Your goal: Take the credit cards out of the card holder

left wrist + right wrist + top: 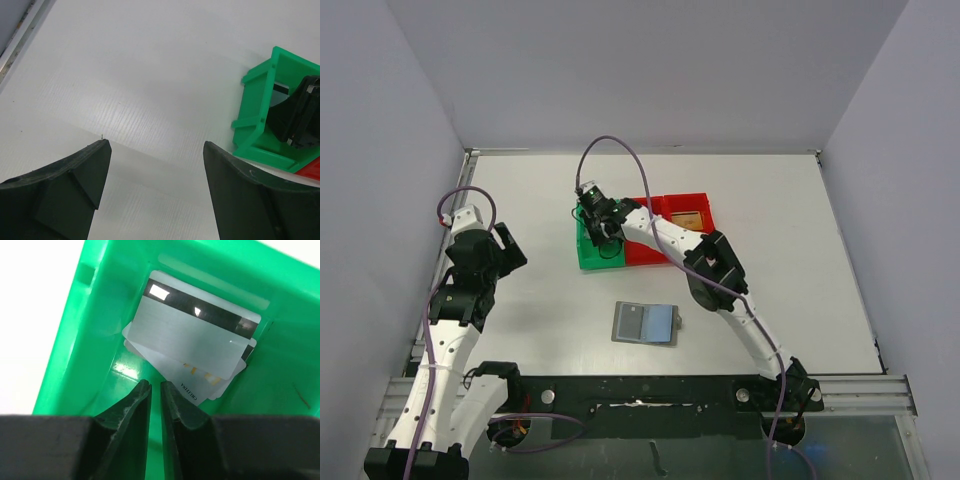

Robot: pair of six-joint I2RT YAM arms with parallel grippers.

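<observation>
Count: three credit cards (192, 337), overlapping in the one green bin (75, 340). The top card is silvery-grey with a dark stripe. A lower card's small print is unreadable. One card holder (645, 323) lies open on the table (150, 75), near of the bin. Right gripper (155, 385) is nearly closed and empty above the cards. Left gripper (155, 145) is spread wide.

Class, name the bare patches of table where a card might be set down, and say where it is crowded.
Free: the stretch between the left fingers and the green bin; the table right of the red bins. Crowded: inside the green bin, right fingers just above the credit cards.
</observation>
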